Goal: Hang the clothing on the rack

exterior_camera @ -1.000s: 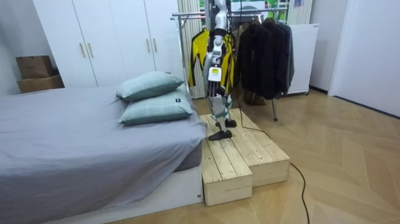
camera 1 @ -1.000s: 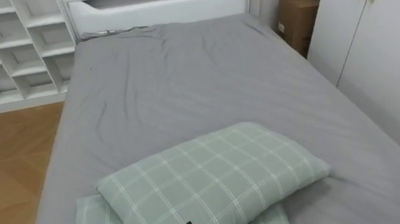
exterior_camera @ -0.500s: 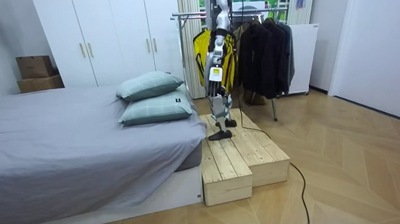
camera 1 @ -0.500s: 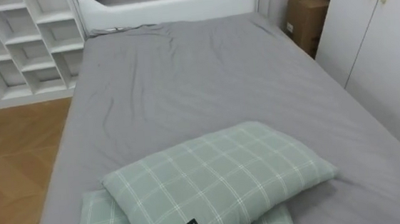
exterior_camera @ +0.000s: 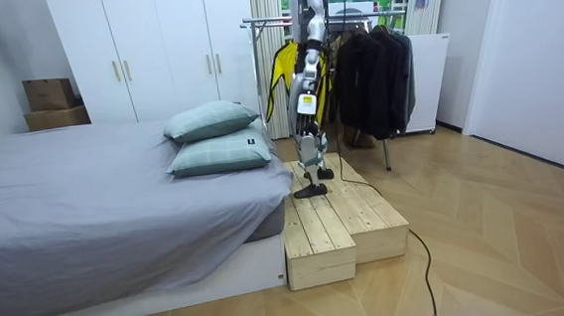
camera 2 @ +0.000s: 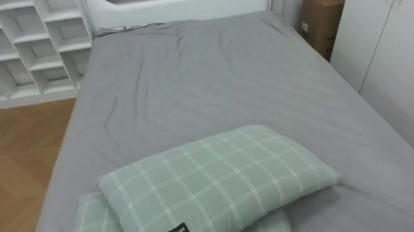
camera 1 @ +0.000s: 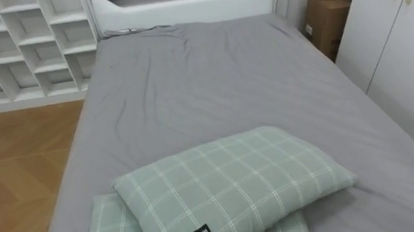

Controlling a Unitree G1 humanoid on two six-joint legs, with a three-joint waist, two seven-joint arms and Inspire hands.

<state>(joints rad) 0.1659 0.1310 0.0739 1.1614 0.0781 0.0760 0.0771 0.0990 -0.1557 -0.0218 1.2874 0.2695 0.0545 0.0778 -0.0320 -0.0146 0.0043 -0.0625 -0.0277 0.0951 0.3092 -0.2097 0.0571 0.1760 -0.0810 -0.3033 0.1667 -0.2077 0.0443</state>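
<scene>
Yellow jacket with dark trim (exterior_camera: 283, 78) hangs behind me, on the metal clothes rail (exterior_camera: 263, 22). Whether my left hand or right hand grips it, if either does, I cannot tell.

Count:
- one yellow jacket
- several dark garments (exterior_camera: 371, 77) on the rail, number unclear
- two green checked pillows (camera 1: 234, 184), stacked on the grey bed (camera 1: 212, 86)
- two pale wooden platforms (exterior_camera: 319, 237), which raise me towards the rail

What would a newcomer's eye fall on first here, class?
Two green checked pillows stacked at the near end of the grey bed catch the eye first. In the room view, the robot stands on a wooden platform at the bed's end, by a yellow jacket and a rack of dark coats.
</scene>
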